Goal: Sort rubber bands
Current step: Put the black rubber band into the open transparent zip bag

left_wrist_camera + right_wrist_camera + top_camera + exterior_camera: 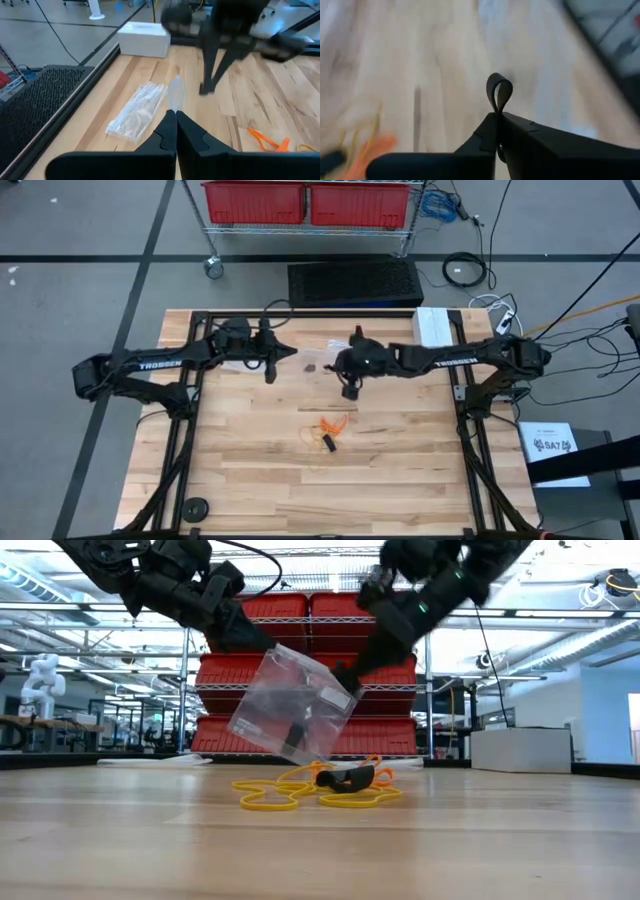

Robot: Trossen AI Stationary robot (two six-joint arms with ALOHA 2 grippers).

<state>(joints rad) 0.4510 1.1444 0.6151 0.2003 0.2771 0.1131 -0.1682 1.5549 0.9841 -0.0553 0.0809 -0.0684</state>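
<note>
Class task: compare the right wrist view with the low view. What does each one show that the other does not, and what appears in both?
Only the right wrist view shows the right gripper shut on a black rubber band, its loop standing above the fingertips.

Only the low view shows a clear plastic bag held off the table between both arms, with red bins behind.

Both show the wooden table and the loose orange rubber bands lying on it.
</note>
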